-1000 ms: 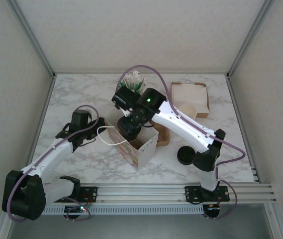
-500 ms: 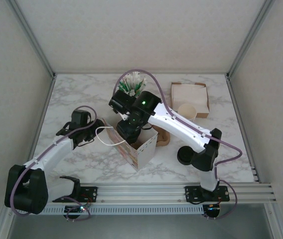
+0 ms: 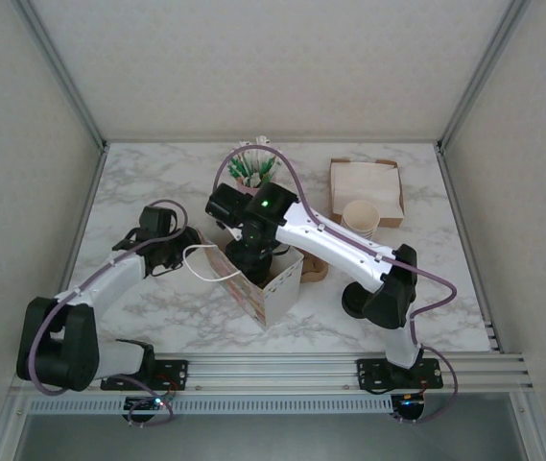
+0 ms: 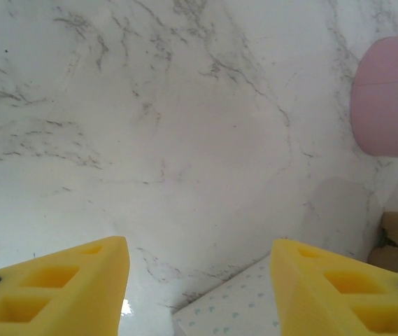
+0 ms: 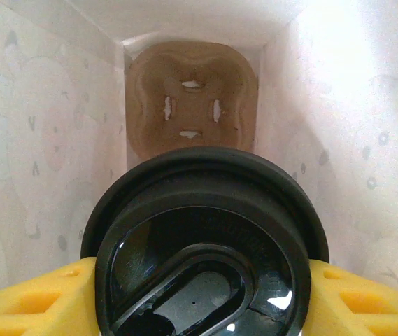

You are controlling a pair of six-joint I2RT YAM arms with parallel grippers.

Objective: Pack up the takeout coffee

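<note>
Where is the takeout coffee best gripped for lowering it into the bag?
Grip the takeout coffee at opposite sides by its round lid, from straight above: it stands upright and the bag walls close it in sideways.

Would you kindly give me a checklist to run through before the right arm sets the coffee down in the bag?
1. Grip: right claw shut on the takeout coffee, a finger at each side of its lid: ok.
2. Entry: coffee between the bag walls: ok.
3. Landing: cardboard carrier at the bag's bottom, visible slot empty: ok.
4. Alignment over that slot: cannot tell, the lid hides it.
5. Support: left claw open above the table, not holding the bag: not ok.
</note>
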